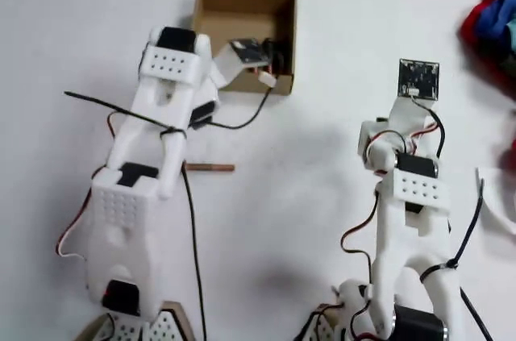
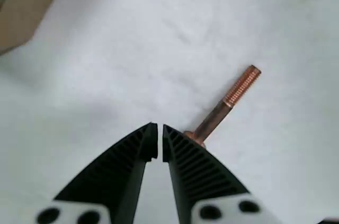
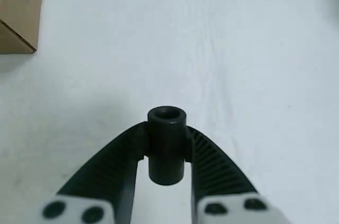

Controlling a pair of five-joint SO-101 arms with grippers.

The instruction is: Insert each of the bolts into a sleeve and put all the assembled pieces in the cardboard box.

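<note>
Plainly the right gripper [image 3: 167, 131] clamps a sleeve [image 3: 167, 152], bore exposed for the bolt [image 2: 225, 105]; the left gripper [image 2: 160, 134] sits nearly closed and empty beside the bolt's head

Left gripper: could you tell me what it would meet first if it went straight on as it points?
Likely the bare table, close beside the bolt; the left gripper points just past it, though depth is unclear.

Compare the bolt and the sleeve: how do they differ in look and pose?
The bolt is copper-coloured, long and thin; the sleeve is black, short and thick. The bolt lies flat on the table, while the sleeve is upright, with its open bore showing. The bolt is free, beside the shut left gripper; the sleeve is clamped in the right gripper. Both are cylindrical.
</note>
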